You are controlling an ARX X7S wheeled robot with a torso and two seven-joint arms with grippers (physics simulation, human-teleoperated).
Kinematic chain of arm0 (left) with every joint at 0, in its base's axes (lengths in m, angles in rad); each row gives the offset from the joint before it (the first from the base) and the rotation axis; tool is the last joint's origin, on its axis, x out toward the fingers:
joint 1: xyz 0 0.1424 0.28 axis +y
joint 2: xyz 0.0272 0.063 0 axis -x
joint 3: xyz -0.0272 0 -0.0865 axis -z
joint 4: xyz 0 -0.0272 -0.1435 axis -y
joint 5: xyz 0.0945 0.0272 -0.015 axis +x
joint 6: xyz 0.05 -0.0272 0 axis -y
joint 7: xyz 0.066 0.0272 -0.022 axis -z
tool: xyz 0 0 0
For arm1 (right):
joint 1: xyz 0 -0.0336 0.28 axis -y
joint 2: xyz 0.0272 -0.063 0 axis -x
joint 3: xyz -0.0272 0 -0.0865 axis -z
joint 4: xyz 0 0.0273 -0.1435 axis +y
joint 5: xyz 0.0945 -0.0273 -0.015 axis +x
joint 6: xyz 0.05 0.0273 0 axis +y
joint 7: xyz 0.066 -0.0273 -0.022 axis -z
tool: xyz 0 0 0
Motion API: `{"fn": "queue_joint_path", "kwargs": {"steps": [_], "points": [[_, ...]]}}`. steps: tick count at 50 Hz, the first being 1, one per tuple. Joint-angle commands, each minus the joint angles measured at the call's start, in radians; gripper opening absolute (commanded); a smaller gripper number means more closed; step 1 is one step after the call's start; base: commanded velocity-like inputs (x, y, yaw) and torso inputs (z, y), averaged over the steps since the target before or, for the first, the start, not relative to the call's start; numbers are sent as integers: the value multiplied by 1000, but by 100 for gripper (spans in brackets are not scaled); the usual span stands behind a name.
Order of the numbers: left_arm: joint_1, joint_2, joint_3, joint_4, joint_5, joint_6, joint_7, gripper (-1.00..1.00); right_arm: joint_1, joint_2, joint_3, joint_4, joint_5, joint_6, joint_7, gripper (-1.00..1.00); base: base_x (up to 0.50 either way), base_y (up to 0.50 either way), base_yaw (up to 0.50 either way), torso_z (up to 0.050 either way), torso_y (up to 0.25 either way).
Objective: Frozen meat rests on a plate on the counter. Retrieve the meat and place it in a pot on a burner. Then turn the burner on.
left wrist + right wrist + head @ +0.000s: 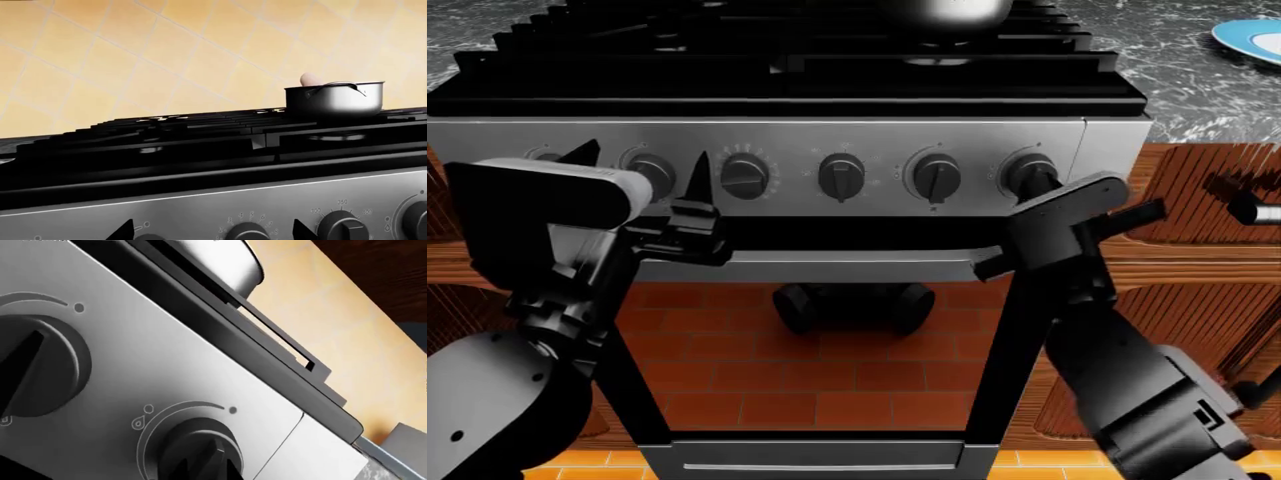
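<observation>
The pale-pink frozen meat (309,79) pokes up out of the shiny steel pot (337,98), which stands on a back burner (333,136) of the stove. In the head view only the pot's base (941,12) shows at the top edge. The blue-rimmed plate (1248,38) lies bare on the dark marbled counter (1188,70). My left gripper (213,231) is open in front of the control panel, its fingers either side of a numbered knob (247,232) without touching it. My right gripper (207,469) is shut on the rightmost knob (200,447), also seen in the head view (1030,172).
A row of several black knobs (841,175) runs along the steel panel above the oven door handle (814,265). Black ridged grates (200,127) cover the stove top. Reddish wood cabinets (1201,300) flank the oven, and a tiled wall (133,60) stands behind.
</observation>
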Motion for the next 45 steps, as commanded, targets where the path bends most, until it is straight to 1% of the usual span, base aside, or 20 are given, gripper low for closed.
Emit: {"fn": "queue_joint_path", "kwargs": {"steps": [1,20,31,45], "points": [[-11,3,11,-13,7,2,6,100,68,35,-23,25,-58,-7,-76,-100,13,0,9,0,0],[-38,14,43,-22,23,-8,8,100,94,86,-67,40,-87,-43,-156,-100,13,1,9,1,0],[-37,14,46,-30,28,2,14,100,120,116,-125,20,-180,-50,-162,-100,11,1,9,1,0],[-32,14,47,-28,30,8,12,100,140,124,-149,11,-220,-48,-171,-100,8,1,8,1,0]]}}
